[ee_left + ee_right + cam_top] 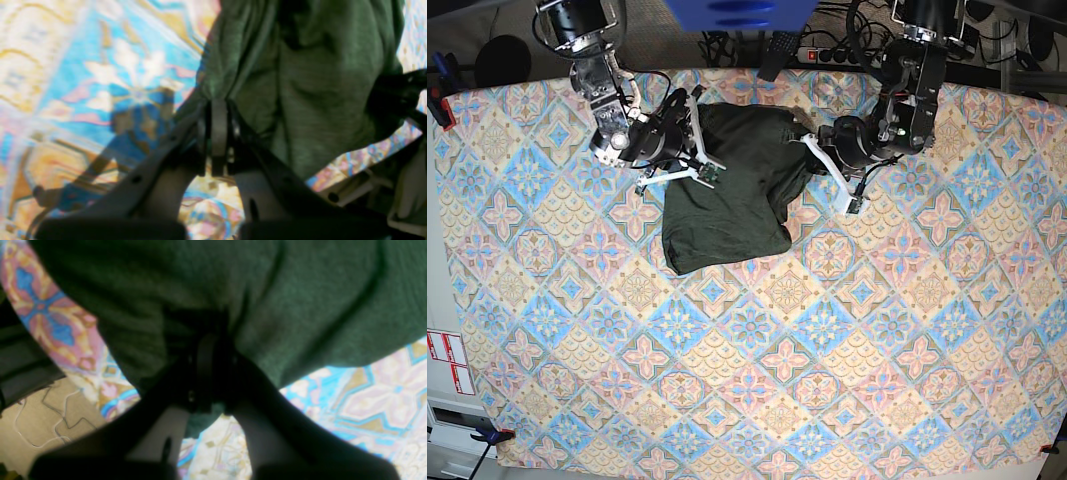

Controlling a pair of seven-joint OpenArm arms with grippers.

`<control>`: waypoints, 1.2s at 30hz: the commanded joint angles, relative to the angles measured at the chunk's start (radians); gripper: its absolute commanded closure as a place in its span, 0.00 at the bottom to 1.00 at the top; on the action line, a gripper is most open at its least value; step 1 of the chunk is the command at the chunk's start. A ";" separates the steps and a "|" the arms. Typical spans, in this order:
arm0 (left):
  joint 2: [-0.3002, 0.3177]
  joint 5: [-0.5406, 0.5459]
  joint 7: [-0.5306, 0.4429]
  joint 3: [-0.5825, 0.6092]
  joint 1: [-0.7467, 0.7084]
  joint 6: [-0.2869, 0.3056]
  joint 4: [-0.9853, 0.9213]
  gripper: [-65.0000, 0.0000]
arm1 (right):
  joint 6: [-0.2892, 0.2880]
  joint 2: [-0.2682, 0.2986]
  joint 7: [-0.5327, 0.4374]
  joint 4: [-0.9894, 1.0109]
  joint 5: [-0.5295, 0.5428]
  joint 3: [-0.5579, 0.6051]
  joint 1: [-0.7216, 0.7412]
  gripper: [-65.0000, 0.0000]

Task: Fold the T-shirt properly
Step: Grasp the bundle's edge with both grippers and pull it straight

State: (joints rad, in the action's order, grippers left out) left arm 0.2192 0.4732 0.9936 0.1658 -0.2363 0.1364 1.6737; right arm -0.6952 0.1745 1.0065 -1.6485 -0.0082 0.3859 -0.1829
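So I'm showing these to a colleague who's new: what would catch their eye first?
The bright patterned tablecloth fills the base view. At its far middle lies a dark green shirt, bunched up. The left end effector and the right end effector are each shut on one side of it.

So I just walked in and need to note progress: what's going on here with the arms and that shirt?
A two-armed robot is folding a dark olive-green T-shirt on a patterned tablecloth. The left gripper and the right gripper are each shut on a bunch of the fabric at opposite sides of the shirt's far end. The shirt is still rumpled, its near end lying on the cloth; no neat fold shows yet.
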 commanded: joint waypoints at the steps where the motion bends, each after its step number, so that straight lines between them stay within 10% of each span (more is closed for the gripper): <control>1: 0.012 -0.004 -0.008 -0.001 -0.010 0.007 0.019 1.00 | -0.003 0.003 0.005 -0.003 -0.002 -0.005 0.004 0.94; 26: -0.083 0.062 -0.005 -0.002 -0.042 0.009 0.211 1.00 | -0.003 0.003 0.010 -0.114 0.004 -0.106 -0.005 0.94; 36: 0.018 0.062 0.095 -0.119 -0.041 -0.028 0.211 0.34 | -0.003 0.003 0.010 -0.114 0.004 -0.106 -0.005 0.94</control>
State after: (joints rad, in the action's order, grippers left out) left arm 0.2333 0.5217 1.0988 0.0483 -0.2852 0.1020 1.8679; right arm -0.6960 0.1741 1.0256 -1.7447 -0.0147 0.2829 -0.1974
